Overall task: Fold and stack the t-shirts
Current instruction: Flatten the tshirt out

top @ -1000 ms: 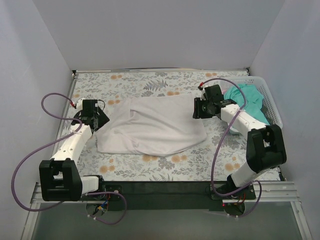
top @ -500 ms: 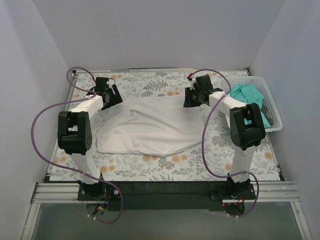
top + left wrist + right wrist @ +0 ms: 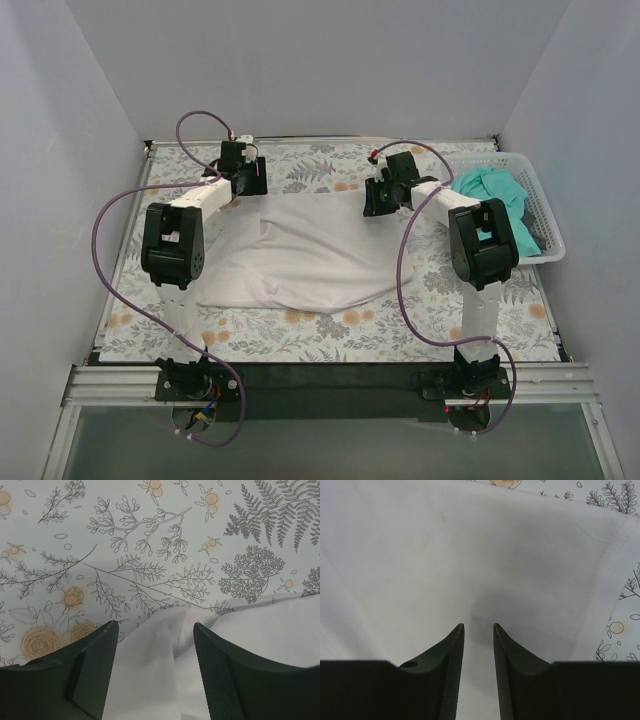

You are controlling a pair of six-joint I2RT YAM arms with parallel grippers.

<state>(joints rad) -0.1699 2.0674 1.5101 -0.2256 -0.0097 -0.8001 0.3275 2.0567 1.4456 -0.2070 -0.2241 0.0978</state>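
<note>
White shirt (image 3: 300,255): lies spread and rumpled on the middle of the table (image 3: 330,335), with its wider part toward the left and its far edge reaching between the two grippers.
Teal shirt (image 3: 495,195): bunched in the basket (image 3: 548,228) at the far right of the table, well apart from the white shirt.
Left gripper (image 3: 252,182): reaches to the far left corner of the white shirt. The wrist view shows the jaws spread wide. A raised fold of white cloth sits below the gap, its tip pointing toward the flowered cover. The fingers (image 3: 95,670) pinch nothing.
Right gripper (image 3: 375,203): hangs over the far right part of the white shirt, near the basket. The jaws stand a narrow slit apart, and smooth white cloth shows through the gap. The fingers (image 3: 445,670) hold nothing.
Hem (image 3: 612,562): a stitched edge of the white shirt runs down the right side of the right wrist view, with flowered cover beyond it.
Arms: both stretch far across the table, one on each side of the white shirt.
</note>
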